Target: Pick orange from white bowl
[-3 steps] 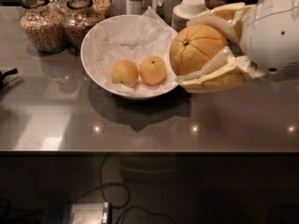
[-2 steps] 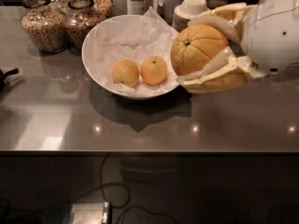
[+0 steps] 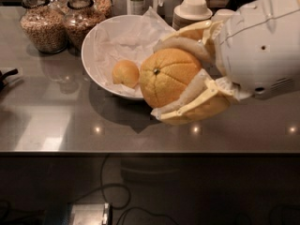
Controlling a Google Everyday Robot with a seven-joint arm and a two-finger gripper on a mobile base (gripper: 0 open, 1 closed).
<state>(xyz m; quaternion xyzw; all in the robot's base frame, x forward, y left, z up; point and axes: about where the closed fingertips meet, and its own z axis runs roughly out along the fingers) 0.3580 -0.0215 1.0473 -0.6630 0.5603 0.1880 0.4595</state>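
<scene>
Since a second ago the gripper has carried the orange leftward and nearer the camera. It now hides one of the two small fruits that showed in the bowl.

The grey countertop lies below the gripper and runs off to both sides. The arm's white wrist shell fills the upper right, directly behind the fingers. Behind and to the left of the gripper sits the white bowl, lined with crumpled paper. Its near rim is overlapped by the held fruit.

The gripper's two padded yellow fingers are closed around the orange, one above it and one below, with the stem dimple facing the camera. The orange hangs off the counter, at or just in front of the bowl's front edge.

Farther left and behind stand two glass jars of grain. Behind the upper finger is a stack of upturned white cups. Just left of the orange, a paler small fruit rests in the bowl.

I judge the pick all but done. What remains is holding the squeeze while drawing fully clear of the rim.
</scene>
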